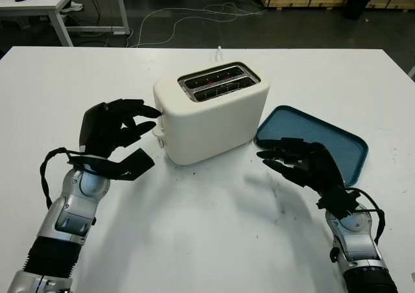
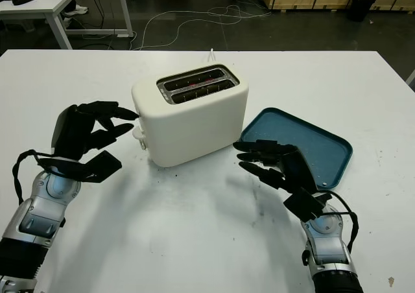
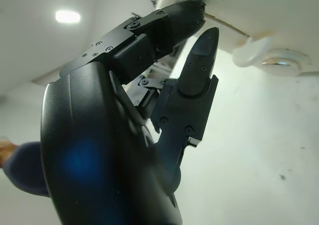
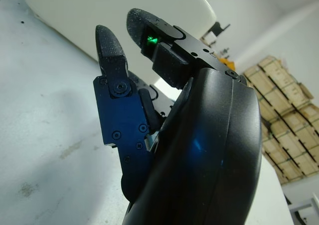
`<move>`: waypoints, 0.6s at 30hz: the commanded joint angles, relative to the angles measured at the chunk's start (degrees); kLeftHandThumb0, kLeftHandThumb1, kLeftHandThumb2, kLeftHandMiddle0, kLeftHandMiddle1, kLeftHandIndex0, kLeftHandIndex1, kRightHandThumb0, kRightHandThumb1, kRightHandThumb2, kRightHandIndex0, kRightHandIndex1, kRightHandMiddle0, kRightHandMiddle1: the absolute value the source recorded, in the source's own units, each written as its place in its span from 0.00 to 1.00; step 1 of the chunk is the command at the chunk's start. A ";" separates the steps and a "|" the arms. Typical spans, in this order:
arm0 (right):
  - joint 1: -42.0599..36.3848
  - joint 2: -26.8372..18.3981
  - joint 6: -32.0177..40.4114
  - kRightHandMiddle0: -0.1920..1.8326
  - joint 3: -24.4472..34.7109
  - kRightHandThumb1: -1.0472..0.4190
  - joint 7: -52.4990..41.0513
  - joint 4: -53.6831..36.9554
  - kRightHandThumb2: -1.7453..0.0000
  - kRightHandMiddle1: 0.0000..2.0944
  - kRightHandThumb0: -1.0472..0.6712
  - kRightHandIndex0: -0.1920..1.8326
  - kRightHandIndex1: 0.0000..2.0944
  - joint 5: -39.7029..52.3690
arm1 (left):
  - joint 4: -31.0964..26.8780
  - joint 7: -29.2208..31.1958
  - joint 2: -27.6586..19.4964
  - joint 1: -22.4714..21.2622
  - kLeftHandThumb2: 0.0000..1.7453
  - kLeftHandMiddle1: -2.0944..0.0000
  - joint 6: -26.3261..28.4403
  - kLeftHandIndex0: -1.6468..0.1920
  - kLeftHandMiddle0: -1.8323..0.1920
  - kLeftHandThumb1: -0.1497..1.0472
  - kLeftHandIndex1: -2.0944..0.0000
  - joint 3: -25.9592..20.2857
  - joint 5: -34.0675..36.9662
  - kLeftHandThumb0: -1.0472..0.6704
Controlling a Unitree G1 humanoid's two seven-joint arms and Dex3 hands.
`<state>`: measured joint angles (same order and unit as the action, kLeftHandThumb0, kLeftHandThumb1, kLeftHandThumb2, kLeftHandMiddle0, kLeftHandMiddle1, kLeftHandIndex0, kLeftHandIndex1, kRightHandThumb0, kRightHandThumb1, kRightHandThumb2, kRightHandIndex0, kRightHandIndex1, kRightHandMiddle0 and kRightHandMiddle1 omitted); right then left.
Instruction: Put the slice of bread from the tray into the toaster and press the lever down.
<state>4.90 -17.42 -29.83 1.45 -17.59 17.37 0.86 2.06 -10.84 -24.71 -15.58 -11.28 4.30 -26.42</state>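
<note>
Right hand, holding nothing, fingers released, hovers just before the blue tray. Left hand, also released, fingertips at the lever end of the white toaster. Toaster slots glow red inside; whether bread sits in them cannot be told.

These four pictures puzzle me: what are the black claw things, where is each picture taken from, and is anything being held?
They are a humanoid robot's two three-fingered hands. The two wide pictures come from cameras in its head, looking down at a white table. The two close-ups come from cameras at its wrists. On the table stand a cream toaster and a blue tray. The left hand is open at the toaster's end, by its lever. The right hand is open beside the tray. Neither holds anything.
</note>
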 commanded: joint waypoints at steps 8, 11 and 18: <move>2.53 0.89 -0.35 0.56 1.50 0.10 0.23 -0.65 1.00 0.00 0.38 0.61 0.00 2.81 | -10.75 12.25 -2.73 -0.98 0.00 0.33 3.75 0.28 0.48 0.78 0.82 -4.71 6.41 0.47; 5.88 1.79 0.16 0.56 3.48 0.09 -1.98 0.75 1.00 0.00 0.39 0.61 0.00 8.42 | -15.02 13.80 -1.10 2.88 0.01 0.34 5.36 0.30 0.51 0.81 0.84 -5.84 9.19 0.45; 12.22 0.62 8.43 0.53 8.27 0.10 -2.24 3.08 1.00 0.00 0.35 0.59 0.00 13.51 | -19.58 13.26 2.41 10.25 0.00 0.44 6.93 0.35 0.54 0.82 0.89 -8.80 11.02 0.43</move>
<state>16.00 -16.17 -23.06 8.74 -19.70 19.37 13.12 -16.22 2.64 -22.60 -6.10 -4.67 -3.56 -15.87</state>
